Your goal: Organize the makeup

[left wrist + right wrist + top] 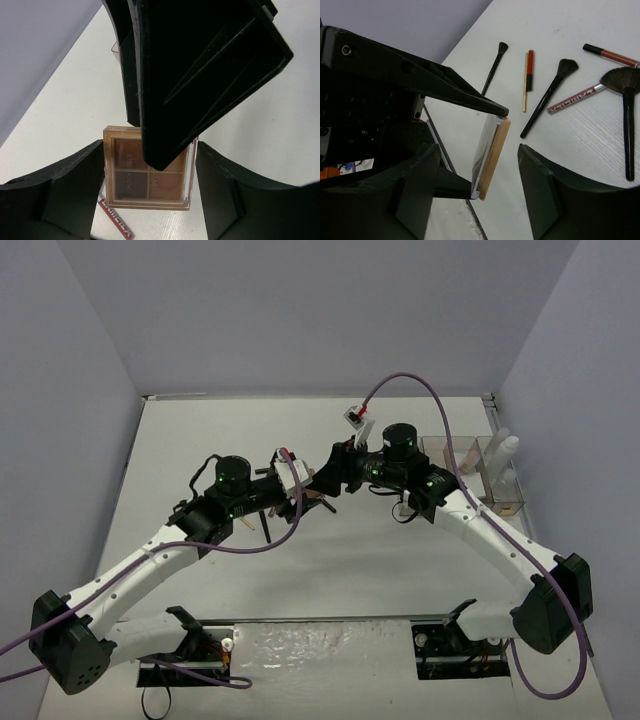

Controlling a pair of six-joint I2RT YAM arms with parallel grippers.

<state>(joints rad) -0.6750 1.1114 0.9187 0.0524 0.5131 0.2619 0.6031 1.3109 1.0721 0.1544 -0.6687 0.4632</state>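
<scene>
The eyeshadow palette (147,172) was held above the surface (70,100) by the left fingers (75,190). It was stood on edge between the wide right fingers (560,200), which seemed not to touch it.

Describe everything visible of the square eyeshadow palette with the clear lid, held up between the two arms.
The square eyeshadow palette has a tan base, a closed clear plastic lid with faint lettering, and four pans in brown shades. It stands on edge, lifted off the white table. The left gripper clamps two opposite edges. The right gripper straddles its faces, with a gap on the base side; contact on the lid side is unclear.
</scene>
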